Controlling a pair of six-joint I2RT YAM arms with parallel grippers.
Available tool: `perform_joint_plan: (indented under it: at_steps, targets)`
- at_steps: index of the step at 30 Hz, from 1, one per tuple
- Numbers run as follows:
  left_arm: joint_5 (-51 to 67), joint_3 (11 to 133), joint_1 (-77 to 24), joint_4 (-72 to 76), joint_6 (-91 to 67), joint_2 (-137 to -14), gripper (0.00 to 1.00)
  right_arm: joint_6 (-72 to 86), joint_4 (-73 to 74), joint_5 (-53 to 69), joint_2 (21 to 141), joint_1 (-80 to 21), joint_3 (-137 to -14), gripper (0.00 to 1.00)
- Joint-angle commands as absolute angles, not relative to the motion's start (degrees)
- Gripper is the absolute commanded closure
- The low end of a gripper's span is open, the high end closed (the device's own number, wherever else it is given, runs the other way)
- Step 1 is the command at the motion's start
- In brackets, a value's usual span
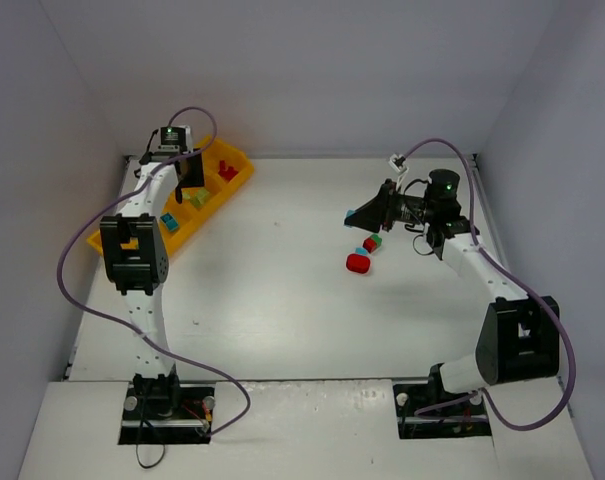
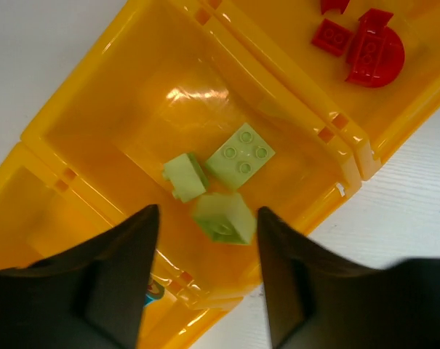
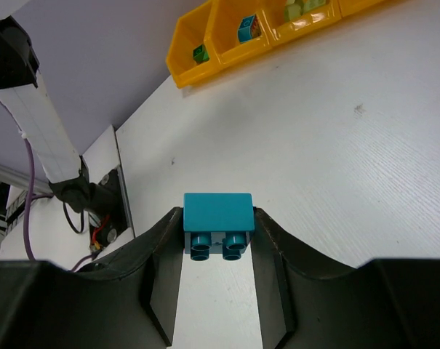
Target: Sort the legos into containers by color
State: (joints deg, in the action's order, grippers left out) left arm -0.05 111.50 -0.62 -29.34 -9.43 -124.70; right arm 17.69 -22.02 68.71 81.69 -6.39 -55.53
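Observation:
My left gripper (image 2: 207,211) hangs open over the tray's (image 2: 81,109) yellow-green compartment. A yellow-green brick (image 2: 222,217) lies loose between and below its fingertips, beside two more (image 2: 240,156) (image 2: 185,176). Red bricks (image 2: 374,52) lie in the neighbouring compartment. In the top view the left gripper (image 1: 189,188) is above the tray (image 1: 244,172). My right gripper (image 3: 218,218) is shut on a teal brick (image 3: 218,212), held above the table at the right (image 1: 354,214). A red half-round (image 1: 358,263) and a red-and-green stack (image 1: 372,243) sit on the table below it.
In the right wrist view the tray (image 3: 205,33) lies far off along the left wall, with a green brick (image 3: 200,53) in its end compartment and a blue one (image 3: 247,27) in the one beside it. Walls enclose the table on three sides.

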Motion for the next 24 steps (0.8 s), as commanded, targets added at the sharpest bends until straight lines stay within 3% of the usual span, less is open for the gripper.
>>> perform_joint_plan:
  at_steps: [1,8,17,24]
  targets:
    - [-2.2,116.4,-0.3,-28.0,-8.5,-120.4,0.46,16.3,-23.6,68.5,78.7,-6.1,-55.7,0.97]
    - [1.0,114.7,-0.3,-28.5,-10.1,-116.3,0.39,13.5,-20.4,67.9,78.6,-6.2,-56.7,0.96]
    - [32.0,108.8,-7.4,-28.5,-22.7,-105.6,0.34,0.5,-14.7,59.6,73.7,-11.8,-56.8,0.93]
    - [45.4,110.0,-18.7,-30.2,-29.4,-104.9,0.31,-10.3,-10.9,45.8,71.0,-19.7,-57.3,0.92]
